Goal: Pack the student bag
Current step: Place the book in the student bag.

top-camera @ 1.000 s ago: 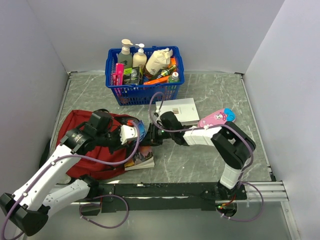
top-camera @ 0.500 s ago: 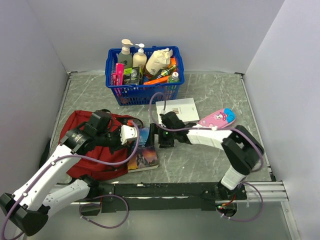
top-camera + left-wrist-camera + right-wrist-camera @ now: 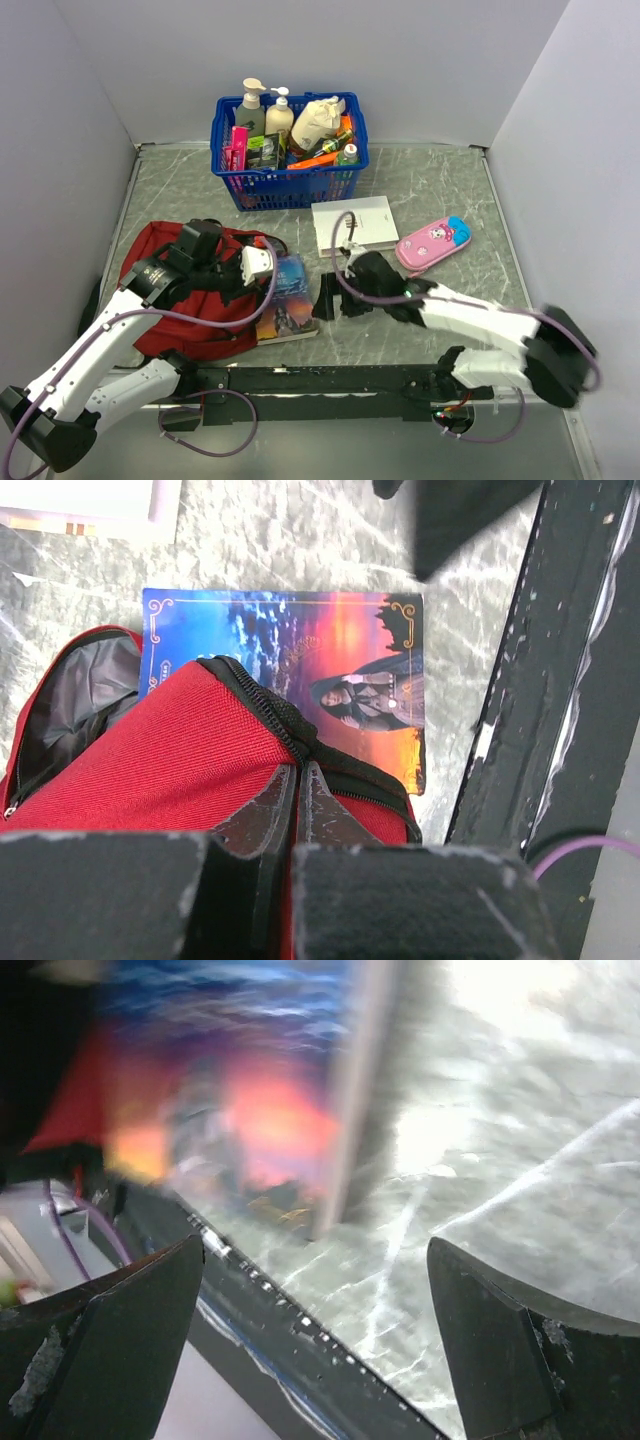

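Note:
The student bag (image 3: 165,290), dark red with a black zipper rim, lies at the near left. My left gripper (image 3: 262,266) is shut on its zipper edge (image 3: 298,742) and holds the rim up, so the grey lining (image 3: 80,690) shows. A book with a blue and orange picture cover (image 3: 290,306) lies flat on the table, one end tucked under the raised rim (image 3: 330,660). My right gripper (image 3: 336,298) is open just right of the book, holding nothing. In the right wrist view its fingers (image 3: 130,1350) stand wide apart over bare table, the blurred book (image 3: 240,1110) beyond them.
A white book (image 3: 355,222) and a pink pencil case (image 3: 432,238) lie behind the right gripper. A blue basket (image 3: 288,175) of bottles stands at the back wall. The black base rail (image 3: 330,380) runs along the near edge.
My right gripper has let go of the book, opened wide and drawn back towards the near right. The book dropped from a tilt to flat. The left gripper kept its hold.

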